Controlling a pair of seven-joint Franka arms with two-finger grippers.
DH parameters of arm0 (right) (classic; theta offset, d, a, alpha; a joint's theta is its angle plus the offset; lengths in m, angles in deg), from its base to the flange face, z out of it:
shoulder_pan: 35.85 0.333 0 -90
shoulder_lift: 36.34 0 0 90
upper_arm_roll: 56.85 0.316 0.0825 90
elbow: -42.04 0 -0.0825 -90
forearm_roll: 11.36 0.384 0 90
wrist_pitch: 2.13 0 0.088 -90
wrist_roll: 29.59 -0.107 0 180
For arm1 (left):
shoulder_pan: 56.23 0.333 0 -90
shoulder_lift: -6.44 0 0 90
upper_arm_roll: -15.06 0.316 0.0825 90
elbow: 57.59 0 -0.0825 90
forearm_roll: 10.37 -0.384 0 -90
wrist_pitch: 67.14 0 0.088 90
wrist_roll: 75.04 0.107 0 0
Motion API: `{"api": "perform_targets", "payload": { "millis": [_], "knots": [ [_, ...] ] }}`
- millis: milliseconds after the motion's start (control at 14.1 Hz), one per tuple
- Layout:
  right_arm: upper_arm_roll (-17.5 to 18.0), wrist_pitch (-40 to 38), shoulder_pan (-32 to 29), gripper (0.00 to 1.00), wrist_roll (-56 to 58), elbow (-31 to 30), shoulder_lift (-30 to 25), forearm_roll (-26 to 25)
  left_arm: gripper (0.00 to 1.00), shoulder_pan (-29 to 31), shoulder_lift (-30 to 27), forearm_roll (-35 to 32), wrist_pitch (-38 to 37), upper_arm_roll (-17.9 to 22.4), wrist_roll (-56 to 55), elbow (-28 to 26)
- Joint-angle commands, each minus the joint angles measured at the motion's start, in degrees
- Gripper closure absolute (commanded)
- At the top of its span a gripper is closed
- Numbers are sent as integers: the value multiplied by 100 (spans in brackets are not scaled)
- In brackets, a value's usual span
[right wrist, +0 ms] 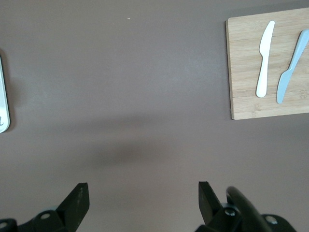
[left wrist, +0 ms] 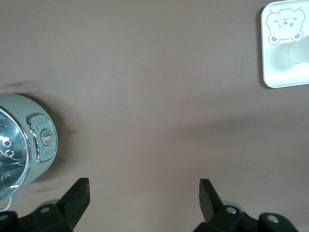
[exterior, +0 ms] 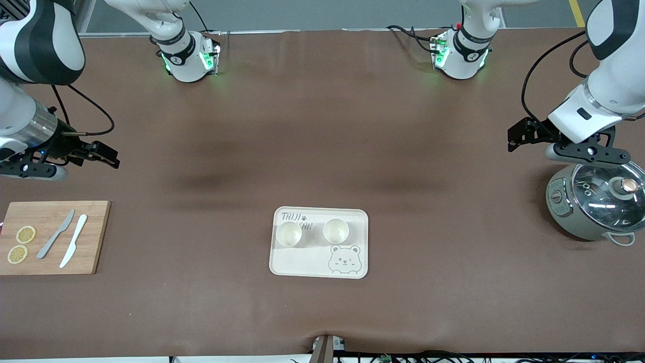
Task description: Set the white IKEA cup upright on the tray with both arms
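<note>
Two white cups stand upright side by side on the cream tray [exterior: 322, 263] with the bear drawing, mid-table. One cup [exterior: 288, 235] is toward the right arm's end, the other cup [exterior: 335, 231] toward the left arm's end. My left gripper [exterior: 587, 154] hangs open and empty above the table beside the cooker; its wrist view shows its gripper [left wrist: 145, 203] over bare mat, with the tray [left wrist: 280, 72] far off. My right gripper [exterior: 30, 171] hovers open and empty over the table by the cutting board, its gripper [right wrist: 144, 203] over bare mat.
A wooden cutting board [exterior: 93, 237] with two lemon slices [exterior: 21, 244] and two knives [exterior: 65, 239] lies at the right arm's end. A green rice cooker [exterior: 574, 212] with a glass lid stands at the left arm's end. Brown mat covers the table.
</note>
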Motion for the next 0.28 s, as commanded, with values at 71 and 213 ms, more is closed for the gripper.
{"api": "perform_targets", "payload": {
  "millis": [71, 213],
  "knots": [
    [5, 54, 4, 0, 11, -140, -153, -76, 0, 25, 27, 67, -19, -9, 90, 69],
    [5, 62, 4, 0, 11, -140, -144, -76, 0, 33, 27, 67, -19, -9, 107, 69]
  ]
}}
